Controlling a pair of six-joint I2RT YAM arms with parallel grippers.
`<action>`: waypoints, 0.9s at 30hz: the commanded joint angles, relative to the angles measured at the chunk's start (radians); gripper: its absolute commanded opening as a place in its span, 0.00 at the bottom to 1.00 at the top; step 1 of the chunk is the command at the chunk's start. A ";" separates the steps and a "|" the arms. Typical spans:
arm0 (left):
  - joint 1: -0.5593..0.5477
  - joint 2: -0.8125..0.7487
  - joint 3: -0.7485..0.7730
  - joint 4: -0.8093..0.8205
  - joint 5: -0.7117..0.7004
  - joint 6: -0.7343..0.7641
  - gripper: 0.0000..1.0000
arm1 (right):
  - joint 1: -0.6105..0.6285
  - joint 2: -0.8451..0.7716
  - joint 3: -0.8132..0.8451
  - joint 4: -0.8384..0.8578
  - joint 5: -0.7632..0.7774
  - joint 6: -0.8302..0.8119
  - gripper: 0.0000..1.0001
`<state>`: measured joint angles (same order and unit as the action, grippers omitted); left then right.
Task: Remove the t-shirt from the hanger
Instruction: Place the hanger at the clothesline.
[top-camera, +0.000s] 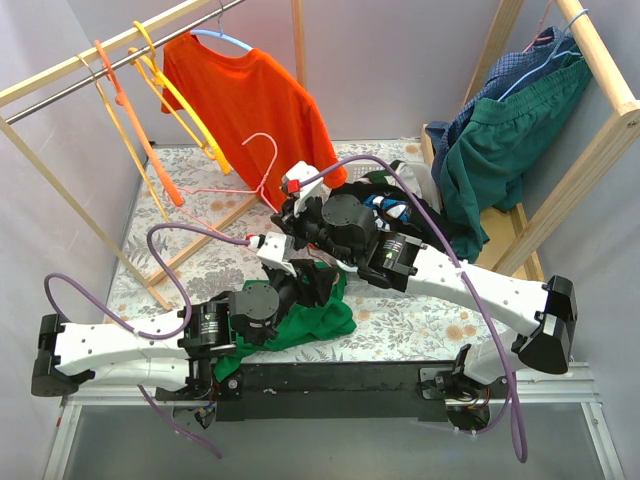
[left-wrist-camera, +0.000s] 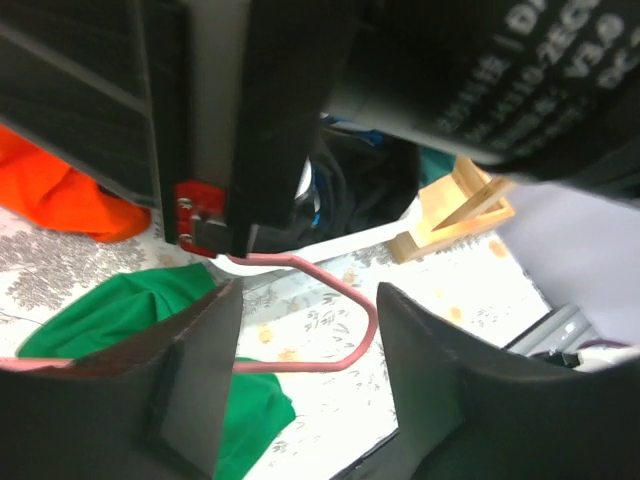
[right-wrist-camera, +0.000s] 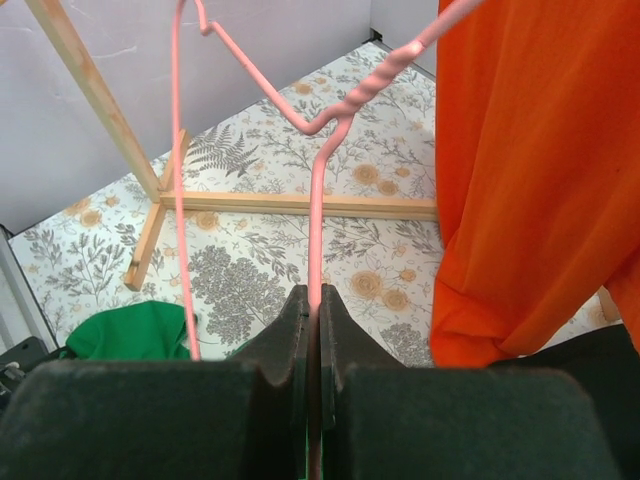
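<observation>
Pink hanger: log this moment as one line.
right fingers: shut on pink hanger | left fingers: open | green t-shirt: lying on table

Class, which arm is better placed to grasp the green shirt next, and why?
Left. The left gripper is open, close to the shirt; the right gripper is shut on the hanger.

Table (top-camera: 425, 325) covered in floral-print cloth, evenly lit, no hard shadows. Pale lilac wall (top-camera: 400, 70) behind the table and along both sides. At table's left side: wooden rack (top-camera: 80, 207) with metal rail (top-camera: 60, 93). At table's right side: second wooden rack (top-camera: 600, 50).
</observation>
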<state>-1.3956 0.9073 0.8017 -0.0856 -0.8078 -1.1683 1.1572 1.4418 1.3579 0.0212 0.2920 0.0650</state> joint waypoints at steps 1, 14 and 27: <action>-0.016 0.008 0.030 0.009 -0.074 0.021 0.60 | 0.007 -0.055 0.029 0.026 -0.004 0.048 0.01; -0.095 0.114 0.031 0.153 -0.189 0.085 0.56 | 0.029 -0.061 0.049 0.028 0.013 0.093 0.01; -0.126 0.124 0.047 0.161 -0.223 0.101 0.00 | 0.035 -0.083 0.040 0.023 0.010 0.091 0.01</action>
<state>-1.5078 1.0573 0.8223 0.0654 -1.0393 -1.1191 1.1774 1.3746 1.3708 0.0250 0.3275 0.1272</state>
